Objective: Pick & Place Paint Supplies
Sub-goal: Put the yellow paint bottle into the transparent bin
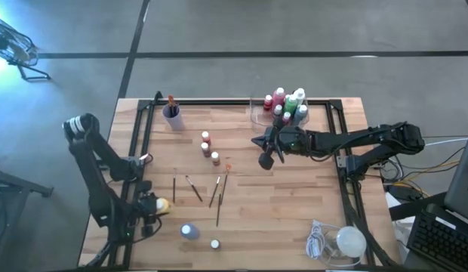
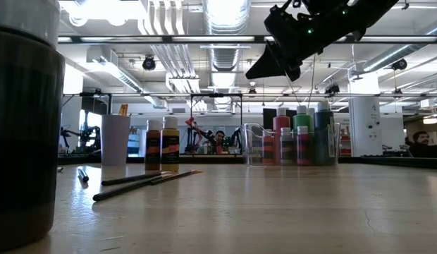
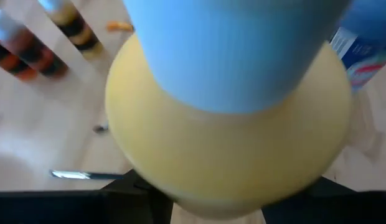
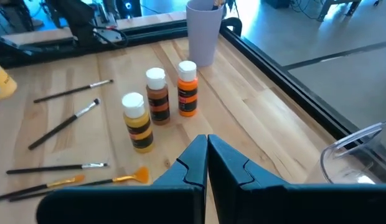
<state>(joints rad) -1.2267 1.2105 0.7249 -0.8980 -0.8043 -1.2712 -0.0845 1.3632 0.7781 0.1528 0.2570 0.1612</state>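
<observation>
My left gripper (image 1: 149, 207) is at the table's near left, shut on a yellow bottle (image 1: 164, 204) with a pale cap. That bottle (image 3: 230, 149) fills the left wrist view. My right gripper (image 1: 266, 160) hangs shut with nothing between its fingers, above the table's middle, near the clear tray (image 1: 258, 115) of bottles. Three small bottles (image 1: 207, 149) stand upright in a row on the table. Several thin brushes (image 1: 196, 189) lie flat near the middle. A blue bottle (image 1: 189, 231) and a white-capped one (image 1: 215, 244) stand near the front edge. My left gripper has the yellow bottle's rounded body (image 3: 180, 186) between its two fingers (image 3: 127, 193). The bottle itself hides the places of contact. Its pale cap end (image 3: 236, 56) sticks out beyond the fingers. Whether the bottle is clear of the table, I cannot tell.
A purple cup (image 1: 172, 115) holding a brush stands at the far left. A white round lump with a coiled cord (image 1: 343, 242) lies at the near right. A dark frame rail (image 1: 340, 143) runs along the table's sides. People show in the room beyond the table.
</observation>
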